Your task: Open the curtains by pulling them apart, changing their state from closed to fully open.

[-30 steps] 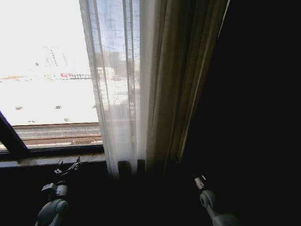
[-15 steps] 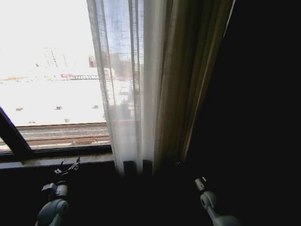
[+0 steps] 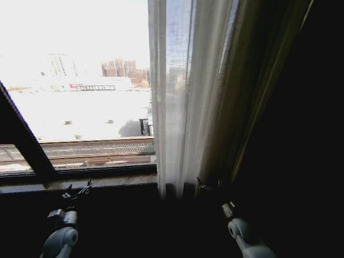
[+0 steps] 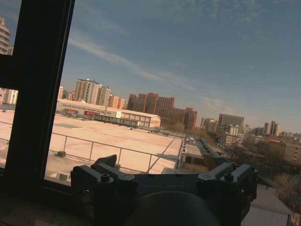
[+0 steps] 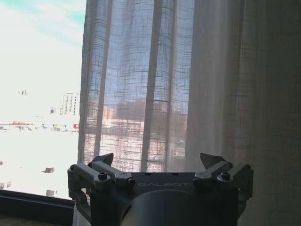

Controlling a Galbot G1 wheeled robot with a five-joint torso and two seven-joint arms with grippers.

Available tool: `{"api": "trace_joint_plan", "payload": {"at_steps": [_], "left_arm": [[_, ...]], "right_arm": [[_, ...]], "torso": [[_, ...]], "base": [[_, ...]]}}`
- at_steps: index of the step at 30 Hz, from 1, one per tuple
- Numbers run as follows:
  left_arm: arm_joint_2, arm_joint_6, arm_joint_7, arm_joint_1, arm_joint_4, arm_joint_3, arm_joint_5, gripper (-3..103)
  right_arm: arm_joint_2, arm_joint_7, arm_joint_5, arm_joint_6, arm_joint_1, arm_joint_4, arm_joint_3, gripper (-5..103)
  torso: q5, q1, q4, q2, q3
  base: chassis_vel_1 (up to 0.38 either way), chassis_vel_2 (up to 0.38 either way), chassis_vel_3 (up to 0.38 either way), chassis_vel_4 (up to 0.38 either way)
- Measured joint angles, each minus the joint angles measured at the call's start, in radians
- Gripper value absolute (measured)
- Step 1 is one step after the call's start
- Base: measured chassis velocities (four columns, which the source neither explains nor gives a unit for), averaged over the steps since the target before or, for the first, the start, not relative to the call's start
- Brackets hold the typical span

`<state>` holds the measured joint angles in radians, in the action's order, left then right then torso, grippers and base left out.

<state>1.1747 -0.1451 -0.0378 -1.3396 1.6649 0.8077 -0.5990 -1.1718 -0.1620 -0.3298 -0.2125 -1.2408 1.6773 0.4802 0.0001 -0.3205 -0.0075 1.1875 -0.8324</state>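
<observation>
The sheer white pleated curtains (image 3: 180, 107) hang bunched right of centre in the head view, their left edge beside bare window glass. My right gripper (image 3: 208, 185) is low by the curtain's hem; in the right wrist view that gripper (image 5: 160, 160) is open with nothing between its fingers, and the curtains (image 5: 188, 84) hang just ahead of it. My left gripper (image 3: 79, 189) is low at the left by the sill; the left wrist view shows it (image 4: 162, 162) open and empty, facing the uncovered glass and the city outside.
A dark window frame bar (image 3: 27, 145) slants across the left, and it stands close by the left gripper as an upright bar (image 4: 37, 94). The sill (image 3: 113, 181) runs below the glass. A heavier dark drape (image 3: 258, 107) hangs right of the sheer curtain, with dark wall beyond.
The head camera has moved sideways: the curtain's edge and the frame bar now sit farther right in the picture. Both arms hold the same pose, grippers unchanged.
</observation>
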Motion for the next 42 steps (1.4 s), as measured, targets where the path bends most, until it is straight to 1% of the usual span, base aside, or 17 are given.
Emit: {"api": "trace_joint_plan", "payload": {"at_steps": [5,7,12,13,15,16,18,21,22,24,30,34,38,40,42], "left_arm": [[0.000,0.000,0.000,0.000,0.000,0.000,0.000,100],[0.000,0.000,0.000,0.000,0.000,0.000,0.000,100],[0.000,0.000,0.000,0.000,0.000,0.000,0.000,100],[0.000,0.000,0.000,0.000,0.000,0.000,0.000,100],[0.000,0.000,0.000,0.000,0.000,0.000,0.000,100],[0.000,0.000,0.000,0.000,0.000,0.000,0.000,100],[0.000,0.000,0.000,0.000,0.000,0.000,0.000,100],[0.000,0.000,0.000,0.000,0.000,0.000,0.000,100],[0.000,0.000,0.000,0.000,0.000,0.000,0.000,100],[0.000,0.000,0.000,0.000,0.000,0.000,0.000,100],[0.000,0.000,0.000,0.000,0.000,0.000,0.000,100],[0.000,0.000,0.000,0.000,0.000,0.000,0.000,100],[0.000,0.000,0.000,0.000,0.000,0.000,0.000,100],[0.000,0.000,-0.001,0.000,0.000,0.000,0.000,100],[0.000,0.000,-0.001,0.000,0.000,0.001,0.000,100]], "right_arm": [[-0.002,0.001,0.004,-0.005,0.013,-0.008,-0.011,100],[-0.004,0.004,0.005,-0.008,0.018,-0.012,-0.015,100],[-0.010,0.006,0.007,-0.019,0.035,-0.025,-0.029,100],[-0.011,0.005,0.007,-0.022,0.040,-0.028,-0.031,100],[-0.013,0.001,0.010,-0.024,0.047,-0.036,-0.035,100],[-0.013,0.001,0.010,-0.024,0.047,-0.036,-0.035,100],[-0.013,-0.005,0.023,-0.020,0.052,-0.040,-0.035,100],[-0.015,-0.006,0.034,-0.016,0.056,-0.045,-0.034,100],[-0.017,-0.006,0.038,-0.015,0.058,-0.047,-0.034,100],[-0.019,-0.009,0.044,-0.013,0.060,-0.050,-0.033,100],[-0.019,-0.014,0.049,-0.012,0.059,-0.052,-0.031,100],[-0.022,-0.009,0.033,-0.044,0.067,-0.069,-0.036,100],[-0.023,-0.010,0.032,-0.056,0.078,-0.080,-0.040,100],[-0.024,-0.011,0.051,-0.058,0.098,-0.102,-0.047,100],[-0.025,-0.001,0.066,-0.058,0.121,-0.123,-0.055,100]], "torso": [[-0.0004,0.000,0.0005,0.000,0.000],[-0.0005,0.000,0.0002,0.000,0.000],[-0.0005,0.000,0.0005,0.000,0.000],[-0.0003,0.000,0.0001,0.000,0.000],[0.0012,0.000,-0.0003,0.000,0.000],[0.0012,0.000,-0.0003,0.000,0.000],[0.0003,0.000,-0.0004,0.000,0.000],[0.0003,0.000,-0.0003,0.000,0.000],[0.0003,0.000,-0.0001,0.000,0.000],[-0.0008,0.000,0.0004,0.000,0.000],[0.0000,0.000,0.0000,0.000,0.000],[0.0001,0.000,-0.0001,0.000,0.000],[0.0004,0.000,0.0000,0.000,0.000],[-0.0009,0.000,0.0003,0.000,0.000],[-0.0008,0.000,0.0003,0.000,0.000]], "base": [[0.319,0.315,-0.308,-0.308],[0.214,0.251,-0.163,-0.217],[0.055,0.039,-0.060,-0.083],[0.000,0.000,0.000,0.000],[-0.026,-0.010,0.041,0.025],[-0.052,-0.020,0.081,0.049],[-0.067,-0.071,0.066,0.051],[-0.015,-0.023,0.017,0.004],[0.000,0.000,0.000,0.000],[0.000,0.000,0.000,0.000],[0.086,0.052,-0.084,-0.038],[0.118,0.087,-0.129,-0.078],[0.147,0.128,-0.183,-0.146],[0.121,0.110,-0.134,-0.096],[0.074,0.072,-0.061,-0.066]]}}
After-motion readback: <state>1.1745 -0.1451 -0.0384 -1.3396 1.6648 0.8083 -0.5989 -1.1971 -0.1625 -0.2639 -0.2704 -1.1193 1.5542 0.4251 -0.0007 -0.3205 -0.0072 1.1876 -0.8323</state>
